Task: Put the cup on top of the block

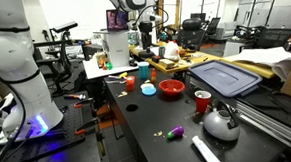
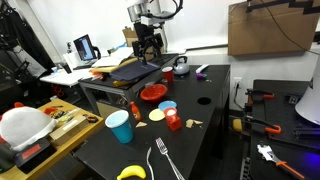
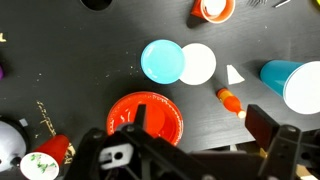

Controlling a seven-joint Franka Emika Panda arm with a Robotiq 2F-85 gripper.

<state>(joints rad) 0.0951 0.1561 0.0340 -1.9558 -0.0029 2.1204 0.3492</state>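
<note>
The small orange-red cup [image 3: 213, 9] with a pale inside stands at the top edge of the wrist view. It also shows in both exterior views [image 1: 130, 79] [image 2: 173, 121], on the black table near the red bowl. I cannot make out the small red block apart from the cup in any view. My gripper [image 3: 200, 135] is open and empty, with dark fingers spread wide. It hangs high above the table in both exterior views [image 1: 145, 33] [image 2: 148, 45], well apart from the cup.
A red bowl [image 3: 145, 118], a blue disc [image 3: 162, 60], a white disc [image 3: 197, 63], an orange toy sauce bottle [image 3: 230, 100] and a light blue cup [image 3: 297, 85] lie below me. A red mug [image 1: 202, 101], a kettle [image 1: 220, 122] and a blue lid [image 1: 226, 75] stand farther off.
</note>
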